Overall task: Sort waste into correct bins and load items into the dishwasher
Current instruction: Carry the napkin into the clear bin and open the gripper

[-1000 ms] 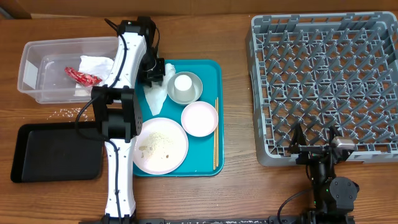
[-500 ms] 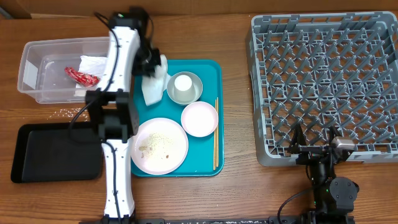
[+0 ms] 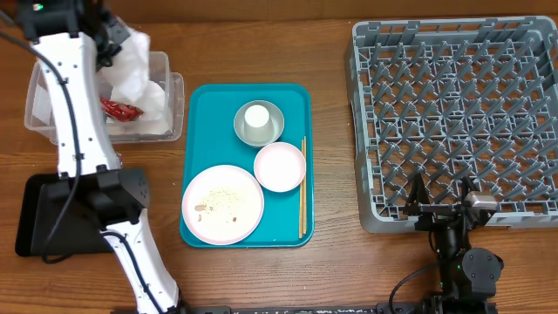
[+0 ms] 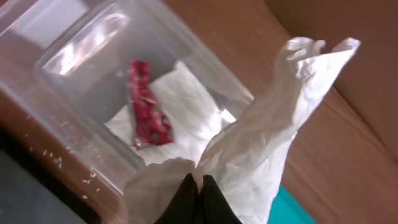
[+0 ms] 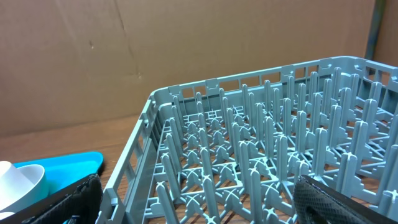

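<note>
My left gripper (image 4: 199, 186) is shut on a crumpled white napkin (image 4: 267, 118) and holds it above the clear tub (image 3: 44, 83) at the far left. In the overhead view the napkin (image 3: 135, 61) hangs over the tub's right half. A red wrapper (image 3: 122, 109) and another white napkin (image 4: 180, 102) lie in the tub. The black tray (image 3: 52, 218) sits in front of it. The large white plate (image 3: 223, 204) with rice, the smaller dish (image 3: 280, 166), the grey bowl (image 3: 270, 131) holding the white cup (image 3: 256, 118), and the chopsticks (image 3: 302, 187) rest on the teal tray. My right gripper (image 5: 199, 199) is open at the grey rack's (image 3: 453, 113) front edge.
The teal tray (image 3: 200, 113) lies at the table's middle. Loose rice grains (image 4: 56, 160) lie on the wood between the tub and the black tray. A cardboard wall stands behind the table.
My left gripper has lifted the napkin off the teal tray and carried it left and back to above the clear tub. The right arm has not moved.
</note>
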